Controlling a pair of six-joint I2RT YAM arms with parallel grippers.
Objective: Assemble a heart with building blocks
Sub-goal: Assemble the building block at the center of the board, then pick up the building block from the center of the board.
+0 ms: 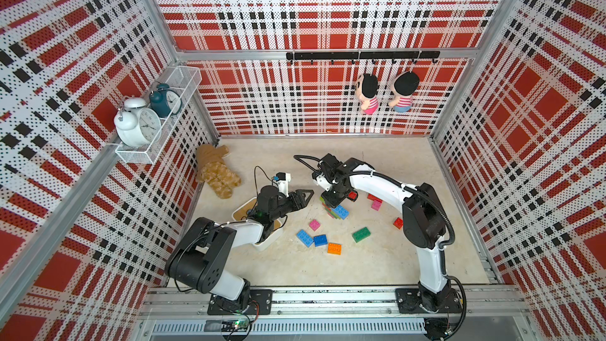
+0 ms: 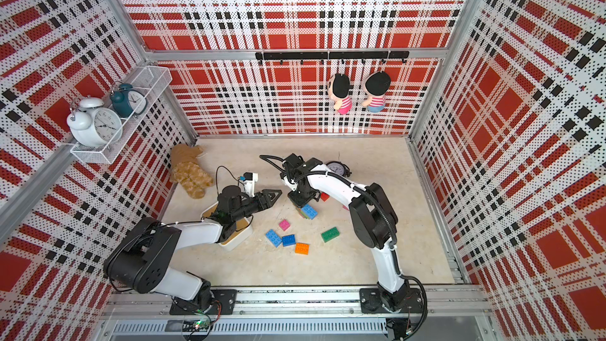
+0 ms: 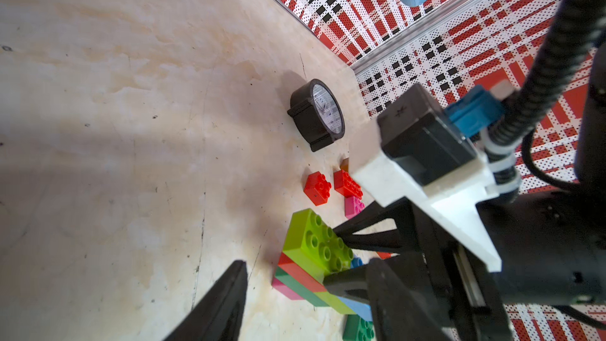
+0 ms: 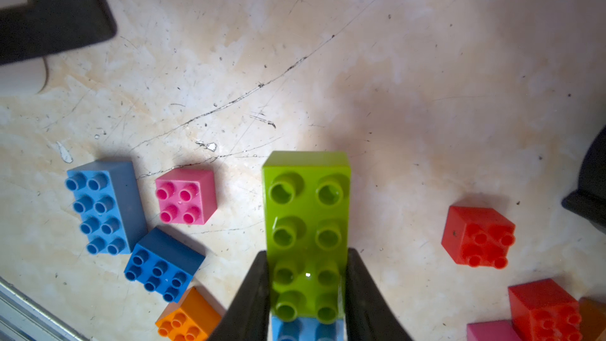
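right hand (image 4: 307, 252) closed on the long sides of the lime green brick (image 4: 306, 205), which sits atop the brick stack (image 3: 296, 282) on the worktop (image 1: 360, 267). left hand (image 1: 305, 195) part open, empty, just beside the stack. brick judged light, rigid, smooth: grip flat sides, press square.

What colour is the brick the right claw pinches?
The brick is lime green, clearest in the right wrist view, clamped in the right gripper.
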